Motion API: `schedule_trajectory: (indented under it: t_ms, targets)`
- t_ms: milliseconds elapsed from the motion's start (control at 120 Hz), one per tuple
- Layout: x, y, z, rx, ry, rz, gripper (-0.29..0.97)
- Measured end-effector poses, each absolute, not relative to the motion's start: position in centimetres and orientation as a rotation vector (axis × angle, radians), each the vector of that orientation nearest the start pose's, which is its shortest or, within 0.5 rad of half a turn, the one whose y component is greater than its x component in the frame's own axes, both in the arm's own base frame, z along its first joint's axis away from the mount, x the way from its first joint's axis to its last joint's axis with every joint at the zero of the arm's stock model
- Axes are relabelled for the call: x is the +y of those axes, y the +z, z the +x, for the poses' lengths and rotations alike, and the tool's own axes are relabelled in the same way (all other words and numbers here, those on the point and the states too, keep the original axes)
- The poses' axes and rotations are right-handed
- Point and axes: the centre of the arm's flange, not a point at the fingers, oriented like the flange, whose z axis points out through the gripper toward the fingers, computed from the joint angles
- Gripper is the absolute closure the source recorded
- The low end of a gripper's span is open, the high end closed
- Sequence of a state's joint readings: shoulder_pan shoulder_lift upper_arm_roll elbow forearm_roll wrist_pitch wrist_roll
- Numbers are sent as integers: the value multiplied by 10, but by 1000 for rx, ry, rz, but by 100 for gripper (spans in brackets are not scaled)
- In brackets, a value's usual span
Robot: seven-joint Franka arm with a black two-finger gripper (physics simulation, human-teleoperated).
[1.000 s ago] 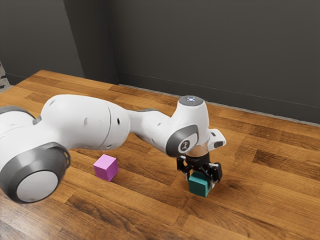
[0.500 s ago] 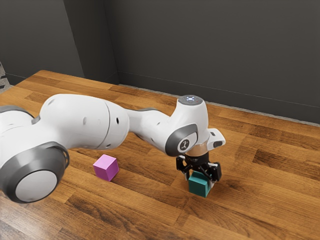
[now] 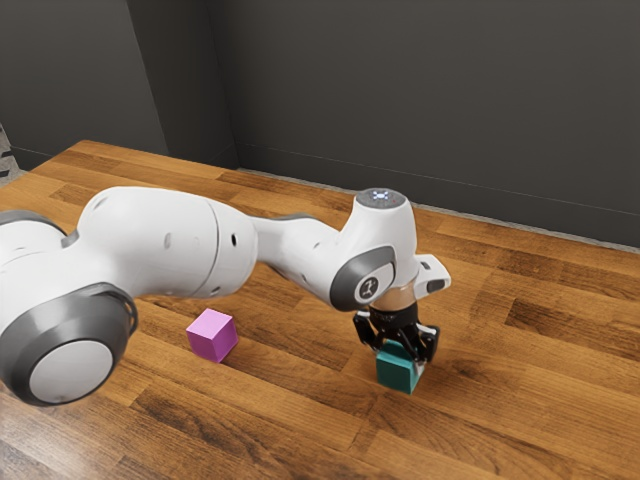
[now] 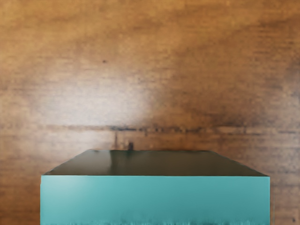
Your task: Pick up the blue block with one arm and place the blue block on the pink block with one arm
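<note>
Exterior camera: raised, off the side of the arm [image 3: 180, 250], looking obliquely down across the wooden table [image 3: 520, 380] toward the dark wall [image 3: 400, 90] at 12 o'clock; mid-range, arm base at 9 o'clock, blue block [image 3: 397, 375] under the gripper [image 3: 397, 352] near 5 o'clock of centre, pink block [image 3: 211, 335] near 8 o'clock. Wrist camera: on the hand, facing straight down at the table [image 4: 150, 70], very near, blue block [image 4: 154, 199] just under it. Shared ground: that block and the wood directly around it.
</note>
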State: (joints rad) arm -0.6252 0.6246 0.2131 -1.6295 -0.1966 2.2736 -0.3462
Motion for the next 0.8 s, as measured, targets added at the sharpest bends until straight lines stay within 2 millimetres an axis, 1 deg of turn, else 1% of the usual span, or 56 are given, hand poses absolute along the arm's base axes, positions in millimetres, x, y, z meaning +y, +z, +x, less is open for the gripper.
schedule_trajectory:
  t_ms: [125,200,267,333,392,425,525,608,675,700,758,800]
  targets:
    - [-298,275,626,-34,-55,-3187,32]
    - [-294,287,625,-45,-67,-3193,33]
    - [-277,307,625,-80,-87,-3187,33]
    - [-255,333,624,-121,-114,-3184,34]
    - [-230,358,611,-152,-120,-3182,34]
    - [-214,370,599,-167,-116,-3182,34]
    - [-171,395,561,-200,-97,-3179,33]
    - [-136,404,525,-221,-72,-3174,33]
    - [-112,408,504,-247,-66,-3168,33]
    - [-107,409,496,-247,-63,-3168,33]
    - [-104,413,475,-217,-68,-3169,34]
    - [-99,413,464,-211,-66,-3168,34]
